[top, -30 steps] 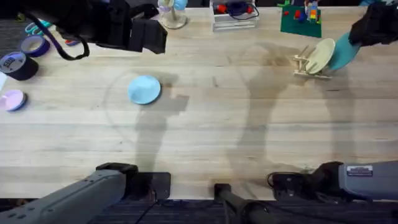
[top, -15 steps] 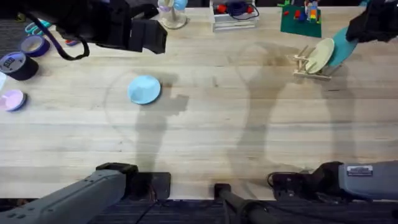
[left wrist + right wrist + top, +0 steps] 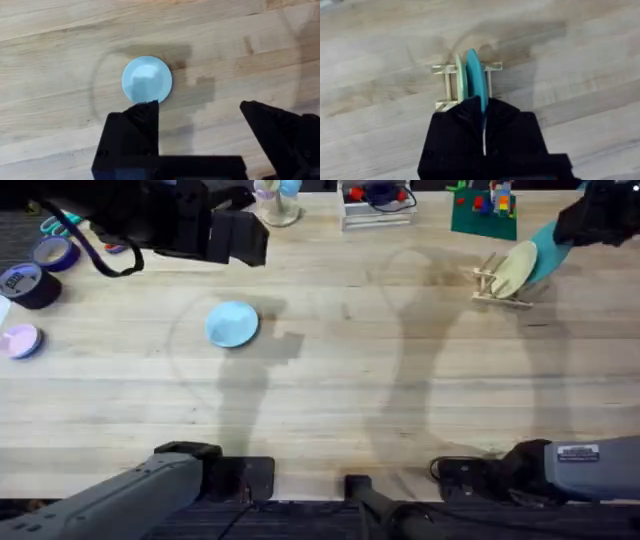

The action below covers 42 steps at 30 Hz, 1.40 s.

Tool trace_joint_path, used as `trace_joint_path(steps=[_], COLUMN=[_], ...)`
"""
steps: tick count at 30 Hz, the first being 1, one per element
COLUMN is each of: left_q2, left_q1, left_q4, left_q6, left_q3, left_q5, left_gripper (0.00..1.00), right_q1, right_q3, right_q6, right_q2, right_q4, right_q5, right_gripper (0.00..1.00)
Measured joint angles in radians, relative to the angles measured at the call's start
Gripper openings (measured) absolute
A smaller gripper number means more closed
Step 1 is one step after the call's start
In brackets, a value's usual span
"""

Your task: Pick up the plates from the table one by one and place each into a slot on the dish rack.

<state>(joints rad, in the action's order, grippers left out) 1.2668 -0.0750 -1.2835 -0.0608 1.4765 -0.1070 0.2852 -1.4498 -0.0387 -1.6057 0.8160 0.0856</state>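
- Since 1 second ago, the teal plate has moved up and slightly left in the overhead view, coming in behind the cream plate over the dish rack. In the last half second it has barely shifted.
- The pale sky-blue plate has not moved, and the left arm has held its place at the far left of the table.
- The teal plate is small, round and thin. The right wrist view shows it on edge, upright, just beside the cream plate already standing in the rack. I cannot tell whether it has seated in a slot.
- The right gripper pinches the teal plate's rim, its black fingers pressed against both faces, with the plate reaching from the fingertips toward the rack.
- The pale sky-blue plate is round, flat and plain, lying face up on the bare wood left of centre.
- The left gripper hovers with its 2 fingers spread wide; the sky-blue plate lies beyond the tip of 1 finger, untouched.
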Motion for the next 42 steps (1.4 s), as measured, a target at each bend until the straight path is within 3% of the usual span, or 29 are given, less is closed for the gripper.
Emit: trace_joint_path(steps=[42], left_q2=[0.000], left_q1=[0.000], left_q4=[0.000], left_q6=[0.000], left_q3=[0.000], left_q5=[0.000], left_gripper=[0.993], right_q1=[0.000], right_q3=[-0.009], right_q6=[0.000], right_q2=[-0.020], right_q4=[-0.001], right_q5=[0.001], right_gripper=[0.031])
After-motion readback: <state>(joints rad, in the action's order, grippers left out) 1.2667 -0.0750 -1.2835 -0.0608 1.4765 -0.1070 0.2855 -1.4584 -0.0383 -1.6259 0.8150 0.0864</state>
